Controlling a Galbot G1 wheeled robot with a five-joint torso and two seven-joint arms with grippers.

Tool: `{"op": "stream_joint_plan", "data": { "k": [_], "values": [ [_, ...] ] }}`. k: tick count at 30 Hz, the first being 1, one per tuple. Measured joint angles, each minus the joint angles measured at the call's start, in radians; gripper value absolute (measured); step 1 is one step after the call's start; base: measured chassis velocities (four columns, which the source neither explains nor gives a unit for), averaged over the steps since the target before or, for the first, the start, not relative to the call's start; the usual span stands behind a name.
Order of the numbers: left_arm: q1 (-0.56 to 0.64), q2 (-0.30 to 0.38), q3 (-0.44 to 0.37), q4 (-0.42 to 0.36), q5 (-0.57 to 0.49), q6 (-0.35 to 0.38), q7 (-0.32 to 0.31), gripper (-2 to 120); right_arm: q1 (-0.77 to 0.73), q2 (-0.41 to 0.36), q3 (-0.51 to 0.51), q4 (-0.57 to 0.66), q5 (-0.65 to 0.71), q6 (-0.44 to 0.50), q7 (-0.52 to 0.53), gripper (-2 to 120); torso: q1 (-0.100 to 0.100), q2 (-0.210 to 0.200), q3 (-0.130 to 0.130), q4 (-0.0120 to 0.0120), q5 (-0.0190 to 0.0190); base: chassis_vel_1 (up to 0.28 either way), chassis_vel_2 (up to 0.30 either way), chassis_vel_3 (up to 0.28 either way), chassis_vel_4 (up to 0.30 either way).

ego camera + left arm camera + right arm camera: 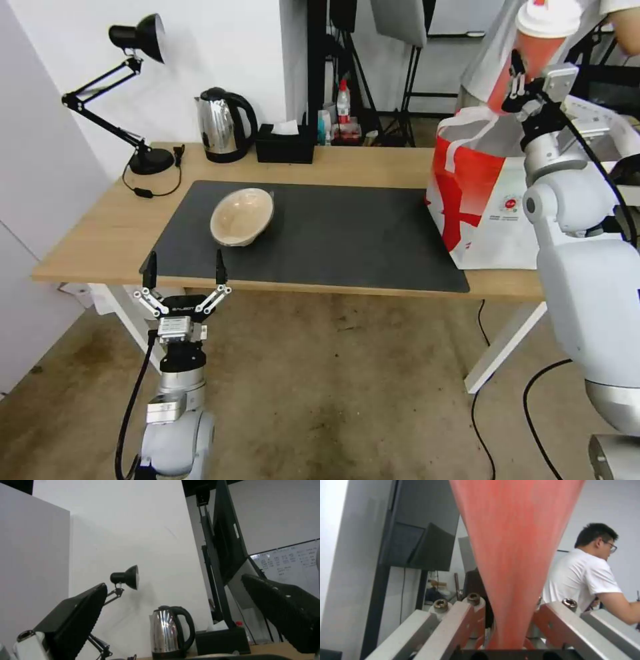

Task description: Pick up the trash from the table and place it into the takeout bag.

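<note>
Cup (539,47) tilted, lid upward

A long light-wood desk (107,233) on white legs stands against a white wall. A large dark grey mat (347,233) covers its middle. A beige bowl (241,217) lies tilted on the mat's left part. Along the back edge stand a black lamp (137,93), a steel kettle (225,125) and a black tissue box (285,145). A red-and-white takeout bag (493,200) stands at the right end, partly on the mat.
</note>
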Motion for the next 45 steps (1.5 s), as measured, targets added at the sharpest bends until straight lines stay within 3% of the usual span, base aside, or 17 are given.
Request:
{"op": "stream_joint_plan", "data": {
  "k": [12, 16, 17, 19, 26, 29, 35, 45],
  "values": [
    [-0.002, 0.0, -0.001, 0.0, -0.001, -0.001, 0.0, 100, 0.004, 0.002, 0.006, -0.036, -0.019, -0.007, -0.001, 6, 0.0, 0.0, 0.0, 0.0, -0.0002, 0.0, 0.0, 0.0, 0.0],
    [-0.002, 0.0, -0.002, 0.0, -0.002, -0.001, 0.0, 100, -0.006, 0.0, 0.014, -0.025, -0.03, -0.069, -0.001, 6, 0.0, 0.0, 0.0, 0.0001, 0.0001, 0.0, 0.0, 0.0, 0.0],
    [-0.002, 0.0, -0.004, -0.002, -0.002, -0.001, 0.0, 100, -0.02, -0.006, 0.026, 0.005, -0.032, -0.153, -0.003, 6, 0.0, 0.0, 0.0, -0.0001, -0.0001, 0.0, 0.0, 0.0, 0.0],
    [-0.002, 0.001, -0.005, -0.003, -0.003, -0.001, 0.0, 100, -0.03, -0.015, 0.037, 0.039, -0.032, -0.237, -0.015, 6, 0.0, 0.0, 0.0, 0.0, -0.0001, 0.0, 0.0, 0.0, 0.0],
    [-0.001, 0.0, -0.001, -0.003, -0.003, -0.001, 0.0, 100, -0.04, -0.024, 0.055, 0.085, -0.025, -0.386, -0.026, 6, 0.0, 0.0, 0.0, 0.0, -0.0001, 0.0, 0.0, 0.0, 0.0],
    [0.0, 0.0, -0.001, -0.006, -0.002, -0.001, 0.0, 100, -0.046, -0.026, 0.069, 0.122, 0.002, -0.503, -0.035, 6, 0.0, 0.0, 0.0, 0.0, 0.0, 0.0, 0.0, 0.0, 0.0],
    [0.003, 0.0, -0.001, -0.011, -0.002, -0.001, 0.0, 100, -0.038, -0.025, 0.086, 0.156, 0.033, -0.646, -0.029, 6, 0.0, 0.0, 0.0, 0.0, -0.0001, 0.0, 0.0, 0.0, 0.0],
    [0.005, 0.0, -0.001, -0.012, -0.002, -0.001, 0.0, 100, -0.018, -0.028, 0.09, 0.156, 0.048, -0.669, -0.012, 6, 0.0, 0.0, 0.0, 0.0, -0.0001, 0.0, 0.0, 0.0, 0.0]
  ]
}}
